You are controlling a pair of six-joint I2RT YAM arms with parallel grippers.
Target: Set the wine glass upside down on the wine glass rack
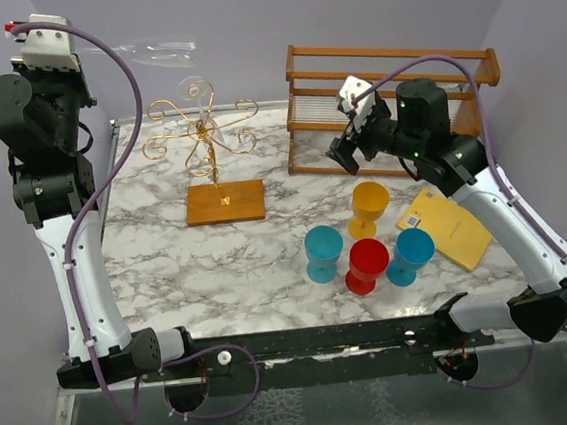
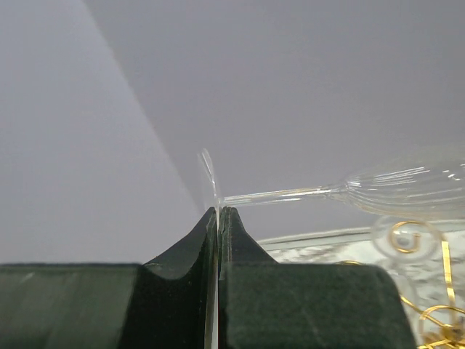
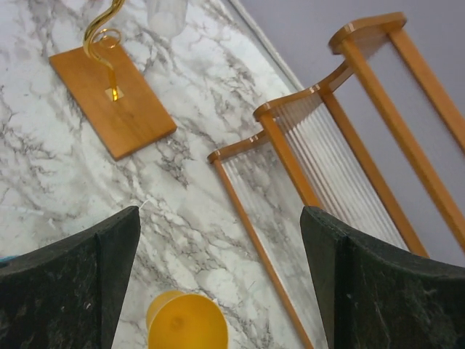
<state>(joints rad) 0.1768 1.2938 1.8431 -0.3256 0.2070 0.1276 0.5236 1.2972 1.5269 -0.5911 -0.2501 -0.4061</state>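
My left gripper (image 1: 75,54) is raised high at the back left, shut on the foot (image 2: 208,178) of a clear wine glass (image 1: 153,52). The glass lies horizontal, its stem and bowl (image 2: 410,189) pointing right, above and left of the wine glass rack (image 1: 200,132). The rack is a gold wire tree on an orange-brown wooden base (image 1: 225,202). Its curls show in the left wrist view (image 2: 429,298), and its base in the right wrist view (image 3: 112,98). Another clear glass (image 1: 194,90) hangs on the rack. My right gripper (image 1: 343,151) is open and empty, above the table.
A brown slatted shelf rack (image 1: 391,82) stands at the back right. A yellow cup (image 1: 368,204), two blue cups (image 1: 324,252) and a red cup (image 1: 367,263) stand front right, beside a yellow envelope (image 1: 446,227). The yellow cup (image 3: 185,323) sits below my right gripper (image 3: 218,225).
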